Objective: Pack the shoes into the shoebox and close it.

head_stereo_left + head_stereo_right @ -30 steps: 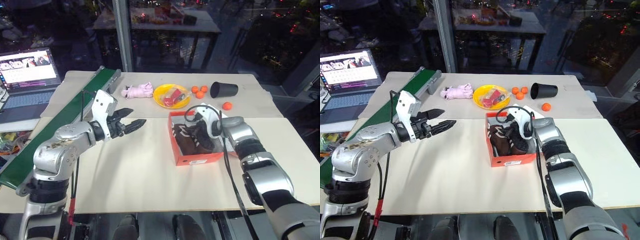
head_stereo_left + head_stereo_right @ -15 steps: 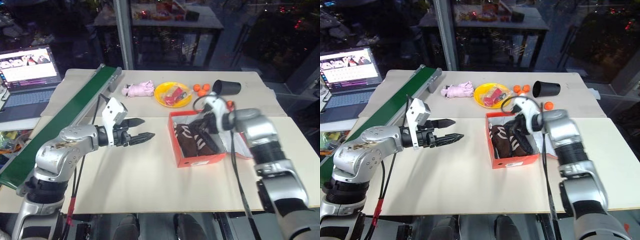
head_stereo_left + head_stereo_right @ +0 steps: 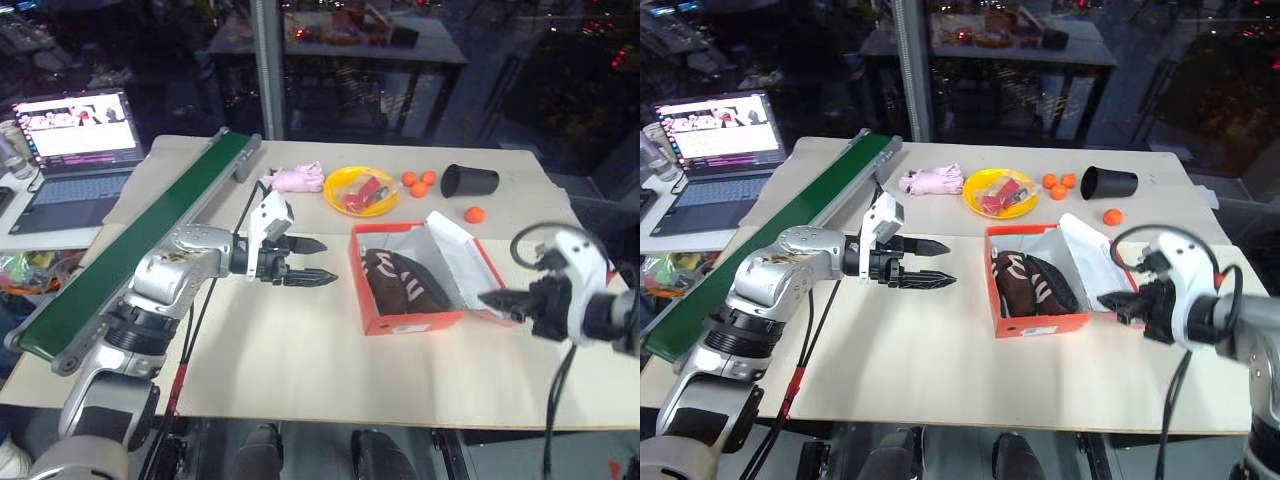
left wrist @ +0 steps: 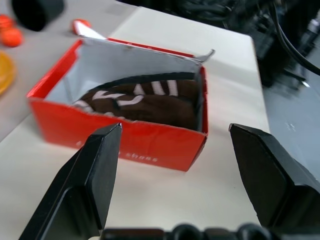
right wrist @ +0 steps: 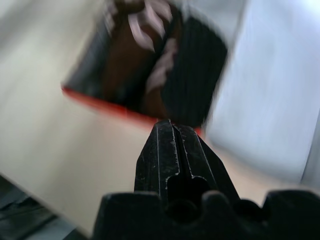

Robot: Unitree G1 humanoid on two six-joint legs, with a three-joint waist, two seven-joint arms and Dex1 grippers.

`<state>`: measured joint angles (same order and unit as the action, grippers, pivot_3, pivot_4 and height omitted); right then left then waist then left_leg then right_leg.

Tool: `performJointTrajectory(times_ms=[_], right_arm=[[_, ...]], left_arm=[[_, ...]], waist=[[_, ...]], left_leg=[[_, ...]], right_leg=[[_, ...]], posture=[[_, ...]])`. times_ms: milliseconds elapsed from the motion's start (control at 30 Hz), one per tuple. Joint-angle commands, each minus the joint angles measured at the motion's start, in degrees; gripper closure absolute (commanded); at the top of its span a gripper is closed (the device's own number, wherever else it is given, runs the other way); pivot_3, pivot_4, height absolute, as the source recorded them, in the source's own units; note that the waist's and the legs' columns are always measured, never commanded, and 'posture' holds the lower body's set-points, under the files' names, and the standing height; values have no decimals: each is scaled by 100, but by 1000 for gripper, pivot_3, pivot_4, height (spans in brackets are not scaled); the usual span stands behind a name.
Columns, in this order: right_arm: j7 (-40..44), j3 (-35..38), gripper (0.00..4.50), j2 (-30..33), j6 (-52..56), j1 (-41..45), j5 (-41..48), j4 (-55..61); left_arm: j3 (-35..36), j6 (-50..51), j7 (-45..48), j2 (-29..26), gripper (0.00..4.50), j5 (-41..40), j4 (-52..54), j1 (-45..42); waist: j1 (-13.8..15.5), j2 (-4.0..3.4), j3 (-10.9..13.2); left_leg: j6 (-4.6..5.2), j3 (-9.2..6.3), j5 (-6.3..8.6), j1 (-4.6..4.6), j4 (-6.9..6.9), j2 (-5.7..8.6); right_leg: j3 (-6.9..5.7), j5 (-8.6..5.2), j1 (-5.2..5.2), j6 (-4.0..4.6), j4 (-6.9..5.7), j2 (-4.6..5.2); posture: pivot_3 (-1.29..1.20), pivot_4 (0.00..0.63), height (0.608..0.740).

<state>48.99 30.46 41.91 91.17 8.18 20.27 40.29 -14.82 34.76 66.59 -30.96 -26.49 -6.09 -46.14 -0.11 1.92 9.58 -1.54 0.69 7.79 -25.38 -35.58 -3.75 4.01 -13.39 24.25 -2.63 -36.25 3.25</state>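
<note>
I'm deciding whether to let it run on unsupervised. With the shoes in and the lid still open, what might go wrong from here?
The shoes fill the shoebox close to its rim, so the lid may catch on them and not shut flat. The left gripper, fingers open, points at the box's side and might shove the box instead. The right gripper, fingers shut, would have to push the lid, which could slip.

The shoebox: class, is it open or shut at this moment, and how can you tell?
Open. The shoebox shows its white inside and the dark brown shoes lying in it; its lid leans back on the far side from the left pincer.
</note>
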Motion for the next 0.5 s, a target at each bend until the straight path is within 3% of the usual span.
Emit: performJointTrajectory(times_ms=[33, 200, 333, 500], right_arm=[[-626, 141, 4440, -697, -505, -681, -173, 121], [-1331, -155, 4440, -1468, -1983, -1342, -468, -788], [-1946, -185, 4440, -1893, -3450, -1145, -738, -1766], [-2397, 121, 4440, -2564, -4705, -743, -398, -2589]], left_arm=[[-48, -338, 327, 57, 848, 223, -252, -276], [8, -416, 453, 106, 848, 351, -382, -334], [97, -278, 437, 29, 848, 360, -187, -243], [241, -189, 317, -40, 848, 372, -77, -201]], waist=[[-53, -1, 0], [-110, -2, -1], [-117, -4, 0], [-132, -8, 0]], left_leg=[[0, 0, 0, 0, -1, 0], [6, 1, 4, -6, -11, 1], [6, 2, 4, -5, -17, 1], [8, 0, 5, -5, -14, 0]], right_leg=[[0, -1, 0, 0, 0, 0], [3, -1, 0, -3, 0, 3], [3, 1, -1, -5, -3, 3], [2, 20, 0, -40, -5, 1]], posture=[[0, 150, 740], [0, 150, 740], [0, 150, 740], [0, 150, 740]])
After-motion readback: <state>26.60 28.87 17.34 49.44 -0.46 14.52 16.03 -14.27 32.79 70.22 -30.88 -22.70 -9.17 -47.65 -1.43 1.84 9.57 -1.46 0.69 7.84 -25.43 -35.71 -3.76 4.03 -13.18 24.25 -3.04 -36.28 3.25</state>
